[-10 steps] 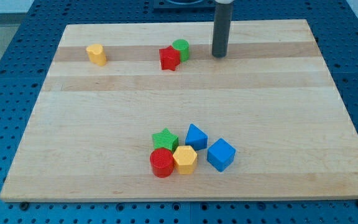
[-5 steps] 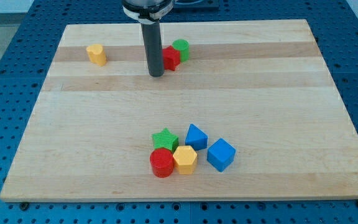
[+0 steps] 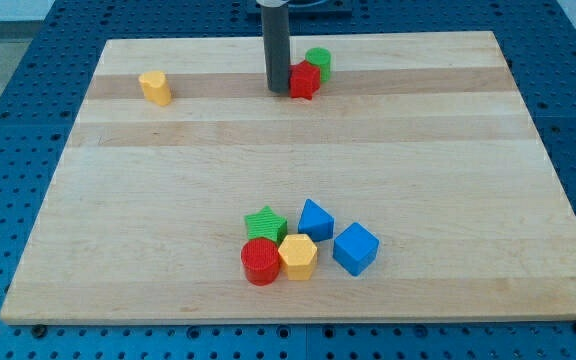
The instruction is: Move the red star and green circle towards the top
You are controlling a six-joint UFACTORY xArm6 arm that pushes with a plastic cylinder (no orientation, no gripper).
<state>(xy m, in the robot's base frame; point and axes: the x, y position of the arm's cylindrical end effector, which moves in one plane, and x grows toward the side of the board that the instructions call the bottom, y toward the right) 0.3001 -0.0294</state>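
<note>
The red star lies near the top of the wooden board, a little right of centre. The green circle touches it at its upper right. My tip stands on the board right against the red star's left side.
A yellow block sits at the upper left. Near the bottom centre is a cluster: green star, red circle, yellow hexagon, blue triangle and blue cube.
My tip swung from right of the pair to their lower left, then moved up and right. The red star and green circle slid right and slightly up.
</note>
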